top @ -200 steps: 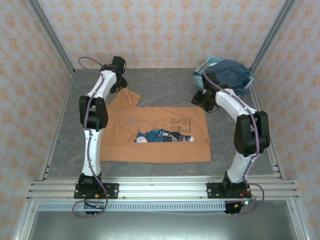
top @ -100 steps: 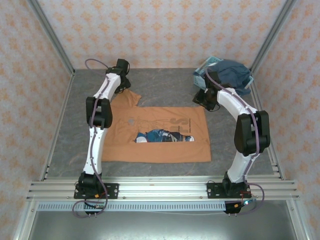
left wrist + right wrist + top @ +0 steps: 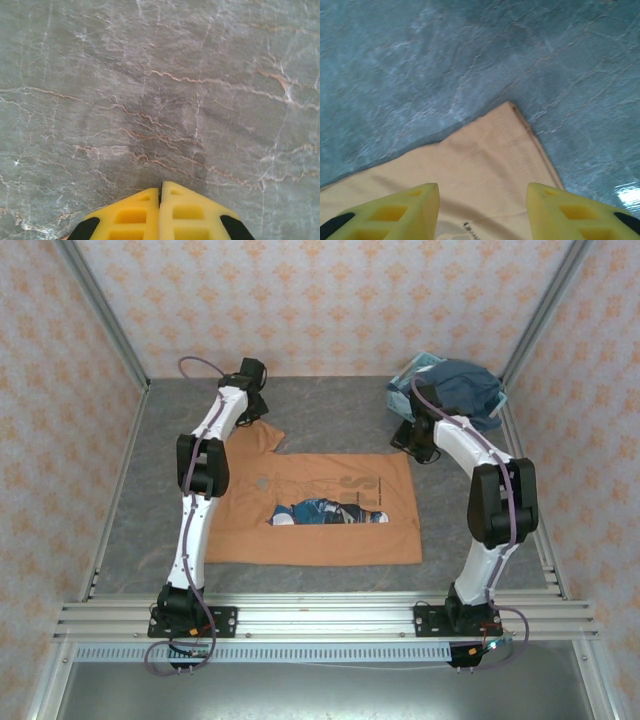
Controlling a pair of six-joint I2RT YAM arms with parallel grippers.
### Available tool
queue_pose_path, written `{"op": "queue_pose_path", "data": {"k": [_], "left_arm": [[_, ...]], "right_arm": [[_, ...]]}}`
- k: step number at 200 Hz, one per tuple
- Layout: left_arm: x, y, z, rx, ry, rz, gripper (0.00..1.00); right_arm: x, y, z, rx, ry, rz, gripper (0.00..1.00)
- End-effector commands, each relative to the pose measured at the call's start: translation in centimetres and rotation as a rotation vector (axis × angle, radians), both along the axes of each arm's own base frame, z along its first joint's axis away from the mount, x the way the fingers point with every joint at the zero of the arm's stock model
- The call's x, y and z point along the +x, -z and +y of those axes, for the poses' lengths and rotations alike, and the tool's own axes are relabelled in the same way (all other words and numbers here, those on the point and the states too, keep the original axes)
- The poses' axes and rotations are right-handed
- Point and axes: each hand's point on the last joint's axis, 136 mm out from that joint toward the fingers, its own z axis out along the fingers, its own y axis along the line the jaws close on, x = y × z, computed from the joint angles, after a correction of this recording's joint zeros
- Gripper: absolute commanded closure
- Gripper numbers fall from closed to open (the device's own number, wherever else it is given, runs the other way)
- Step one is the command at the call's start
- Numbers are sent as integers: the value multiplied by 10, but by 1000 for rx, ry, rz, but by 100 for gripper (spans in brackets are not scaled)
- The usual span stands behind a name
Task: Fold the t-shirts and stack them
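Shirt (image 3: 320,540): one orange tee, lying flat near the middle of the table (image 3: 340,400). A blue-and-white print (image 3: 330,512) with dark lettering above it shows on its upper face. One sleeve (image 3: 258,437) sticks out at the far left. The near and right edges lie straight. Whether a layer is folded over the print cannot be told.

Right gripper (image 3: 412,436): positioned at the shirt's far right corner. In the right wrist view the gripper (image 3: 482,189) has its yellow fingers (image 3: 415,205) spread wide apart. The shirt (image 3: 485,165) corner (image 3: 512,107) lies on the table (image 3: 420,60) between and ahead of them. No cloth is caught between the fingers. Whether the tips touch the fabric cannot be told.

Left gripper (image 3: 255,388): positioned just beyond the sleeve, over the table. In the left wrist view the gripper (image 3: 160,186) has its yellow fingers (image 3: 135,215) pressed together, with nothing between them. Grey veined table (image 3: 160,75) surface lies ahead of them.

Surroundings: a light-blue basket (image 3: 412,373) stands in the far right corner of the table, well apart from the shirt. A dark blue garment (image 3: 465,388) is heaped in it and hangs over its rim.
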Motion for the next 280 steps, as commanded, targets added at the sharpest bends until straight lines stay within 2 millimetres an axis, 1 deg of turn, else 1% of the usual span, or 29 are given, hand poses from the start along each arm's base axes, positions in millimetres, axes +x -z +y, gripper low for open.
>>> {"op": "queue_pose_path", "data": {"k": [1, 15, 26, 46, 70, 98, 144, 169, 182, 198, 214, 216, 230, 247, 261, 280], "left_arm": [[-19, -22, 5, 47, -7, 41, 100], [-20, -32, 5, 47, -4, 29, 100], [-21, -38, 3, 37, 1, 26, 100], [-26, -43, 1, 22, 10, 35, 100], [-30, -47, -2, 6, 18, 38, 100], [-32, -52, -5, -16, 25, 36, 100], [-34, -59, -9, -34, 33, 30, 100], [-34, -60, -9, -37, 34, 29, 100], [-34, -61, -10, -38, 36, 29, 100], [-36, -62, -10, -39, 37, 34, 100], [-38, -64, -10, -40, 37, 37, 100], [-39, -64, -10, -40, 36, 38, 100], [-42, -69, -10, -39, 37, 42, 100], [-49, -77, -10, -37, 38, 51, 100], [-59, -83, -8, -27, 62, 65, 100], [-77, -90, -8, -29, 68, 79, 100]], "right_arm": [[4, 16, -19, -118, 69, 13, 49], [11, 26, -23, -138, 94, 12, 49], [17, 34, -21, -133, 104, 6, 49], [27, 45, -18, -125, 103, -4, 51], [36, 52, -16, -129, 92, -2, 53], [38, 60, -14, -134, 76, 21, 55], [38, 63, -14, -140, 59, 29, 57], [35, 73, -14, -148, 46, 60, 58], [34, 79, -13, -149, 40, 72, 62], [33, 81, -14, -150, 38, 79, 73], [33, 77, -15, -159, 37, 74, 86], [33, 75, -16, -161, 38, 71, 89], [35, 66, -16, -169, 32, 48, 99], [36, 52, -17, -177, 22, 19, 100], [37, 41, -16, -173, 3, 1, 100], [34, 30, -12, -164, -28, -14, 100]]}}
